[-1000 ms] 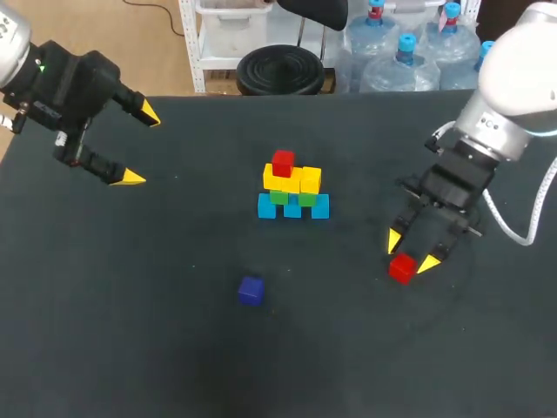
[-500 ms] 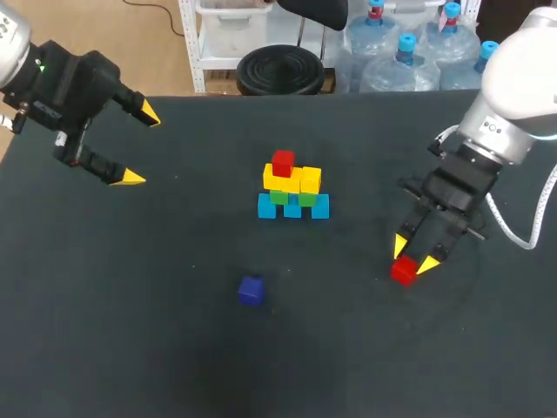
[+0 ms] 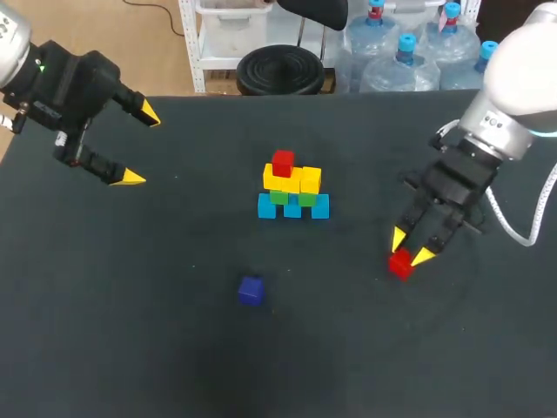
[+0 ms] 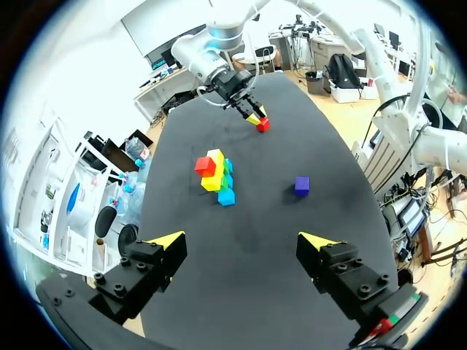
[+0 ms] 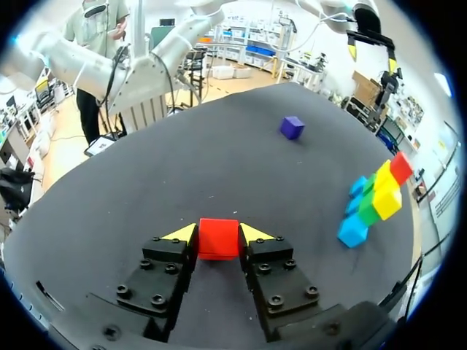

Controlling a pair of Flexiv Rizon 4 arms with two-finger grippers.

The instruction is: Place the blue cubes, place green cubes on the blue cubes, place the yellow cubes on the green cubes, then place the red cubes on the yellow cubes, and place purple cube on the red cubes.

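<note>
Right wrist view is showing the right claw [image 5: 219, 235] clamping a small red cube [image 5: 217, 239] between its yellow tips, both fingers pressing its sides. Only the tips are gripping, so the cube is at risk of twisting or slipping during the carry. Ahead of this claw and off to one side, the stepped stack of blue, green, yellow and red cubes [image 5: 383, 198] is standing on the black table [image 5: 219, 146]. One bump from a finger while setting the held cube beside the top red one could be toppling the layers. The left claw [image 3: 139, 146] is hanging spread wide, holding nothing. The purple cube [image 5: 292, 127] is lying far ahead of the right claw.
</note>
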